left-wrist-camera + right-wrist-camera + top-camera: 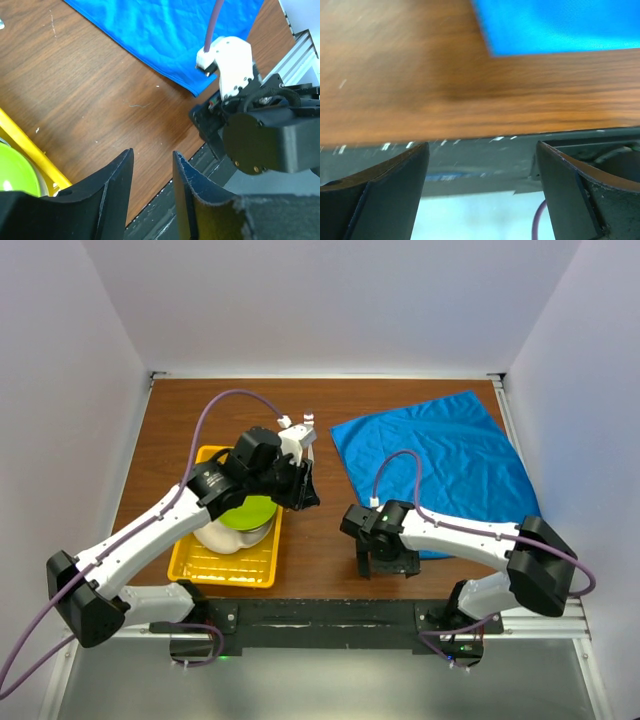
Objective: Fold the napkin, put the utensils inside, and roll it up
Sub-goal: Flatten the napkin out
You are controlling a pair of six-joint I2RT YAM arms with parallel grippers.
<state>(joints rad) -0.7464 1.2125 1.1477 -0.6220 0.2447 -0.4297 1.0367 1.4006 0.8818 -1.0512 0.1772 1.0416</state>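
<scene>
The brown wooden bench point(330, 400) fills the floor of the white-walled cell. On its far right quarter lies the napkin point(450, 450), bright blue, spread out flat in a single layer with a few soft wrinkles, one corner pointing toward the near edge. Nothing rests on it except the shadow and cable of the right arm point(460, 535), which reaches in low from the right.

Over on the left sits the yellow tray point(215, 565), and in it a pale bowl point(232, 538) with a lime-green round thing point(248, 512) inside. The left arm point(150, 530) stretches right across that tray.

Now the left gripper point(152, 155): it hangs over bare wood just past the tray's right rim, its jaws a narrow gap apart with only bench grain showing between them, nothing held.

The right gripper point(481, 147) hovers over the bench's near edge, just short of the napkin's near corner. Its jaws stand wide apart and empty. The wrist view there is blurred, but the blue corner shows clearly above and to the right of them, not touching either finger.
</scene>
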